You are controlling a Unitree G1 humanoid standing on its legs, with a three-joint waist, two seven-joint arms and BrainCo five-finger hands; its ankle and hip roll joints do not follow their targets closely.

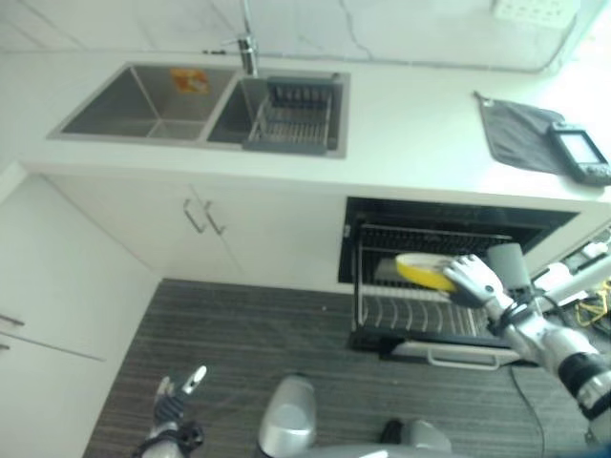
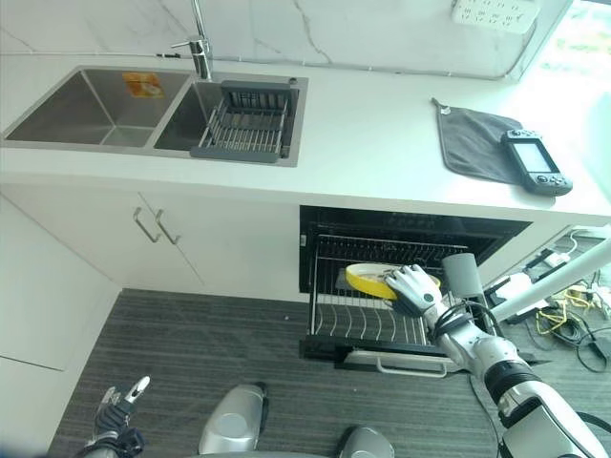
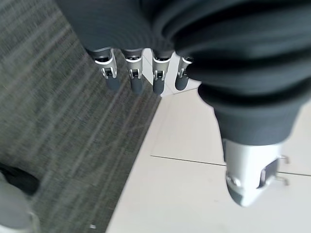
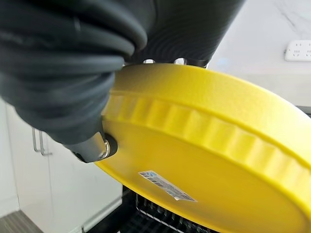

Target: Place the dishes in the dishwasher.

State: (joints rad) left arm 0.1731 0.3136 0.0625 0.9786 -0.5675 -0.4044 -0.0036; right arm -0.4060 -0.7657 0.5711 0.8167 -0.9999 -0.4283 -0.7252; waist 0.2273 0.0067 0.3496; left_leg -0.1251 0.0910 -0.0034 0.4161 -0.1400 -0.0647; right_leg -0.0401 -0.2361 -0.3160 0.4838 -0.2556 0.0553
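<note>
We have the yellow plate (image 2: 370, 279) pinched in our right hand (image 2: 416, 290), thumb under, fingers over, held tilted above the pulled-out dishwasher rack (image 2: 368, 324) for slotting. Left hand (image 1: 172, 401) idle, fingers straight, holding nothing.

White marble wall (image 2: 382, 38) at 12 o'clock, white countertop (image 2: 372, 134) with double steel sink (image 2: 95, 110) at 10 o'clock, white cabinets (image 2: 172, 239) below, dark striped floor (image 2: 220, 353) at 6 o'clock, daylight at 2 o'clock.
</note>
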